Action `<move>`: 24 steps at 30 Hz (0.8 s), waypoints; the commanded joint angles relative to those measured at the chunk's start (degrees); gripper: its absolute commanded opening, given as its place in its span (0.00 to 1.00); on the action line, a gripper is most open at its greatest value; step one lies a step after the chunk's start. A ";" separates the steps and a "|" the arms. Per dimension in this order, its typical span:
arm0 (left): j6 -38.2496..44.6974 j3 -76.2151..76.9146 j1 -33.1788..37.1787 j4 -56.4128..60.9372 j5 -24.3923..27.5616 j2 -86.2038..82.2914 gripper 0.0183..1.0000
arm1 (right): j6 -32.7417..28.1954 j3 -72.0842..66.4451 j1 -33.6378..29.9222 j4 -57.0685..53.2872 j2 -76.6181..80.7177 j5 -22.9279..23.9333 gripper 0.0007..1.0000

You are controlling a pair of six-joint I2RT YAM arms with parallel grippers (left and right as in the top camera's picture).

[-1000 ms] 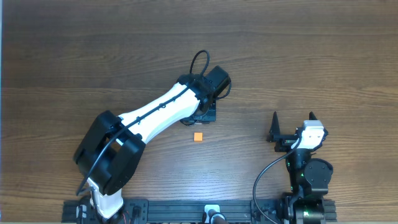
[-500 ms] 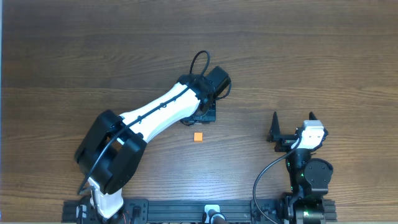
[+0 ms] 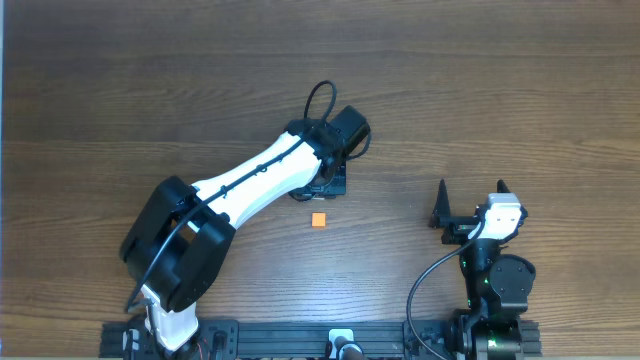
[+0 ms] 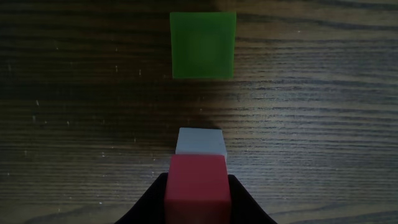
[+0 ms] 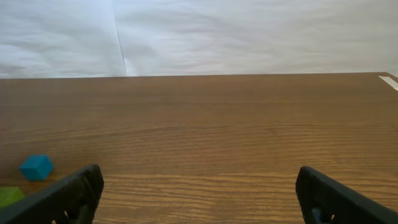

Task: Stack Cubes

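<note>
The left arm reaches from its base at the near left corner of the wooden table (image 3: pixel 520 80) to the table's middle. There the left gripper (image 3: pixel 325 185) points down at the wood. In the left wrist view its 2 fingers (image 4: pixel 239 202) are clamped on the sides of a red cube (image 4: pixel 196 183).

A white cube (image 4: pixel 200 141) lies on the table under the red cube, its far part showing beyond the red top face. Whether the 2 cubes touch cannot be told.

Farther along the same line, apart from the white cube, a green cube (image 4: pixel 203 45) sits flat on the wood.

An orange cube (image 3: pixel 318 220) lies alone a little nearer the near edge than the left gripper.

The right arm is folded over its base at the near right corner. The right gripper (image 3: pixel 470 205) faces across the table with its 2 fingers (image 5: pixel 81 190) spread wide and nothing between them. From that wrist, a blue cube (image 5: pixel 36 167) rests on the table off toward the left arm's side. A sliver of green shows just beside it.
</note>
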 commanded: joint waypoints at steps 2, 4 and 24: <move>0.22 1.05 0.42 -0.04 -1.11 0.72 0.02 | -0.11 -0.44 -0.31 0.13 -0.59 -0.46 0.99; 0.22 1.05 0.42 -0.02 -1.11 0.72 0.02 | -0.11 -0.44 -0.31 0.13 -0.59 -0.46 0.99; 0.22 1.05 0.42 -0.02 -1.14 0.74 0.35 | -0.11 -0.44 -0.31 0.13 -0.59 -0.46 0.99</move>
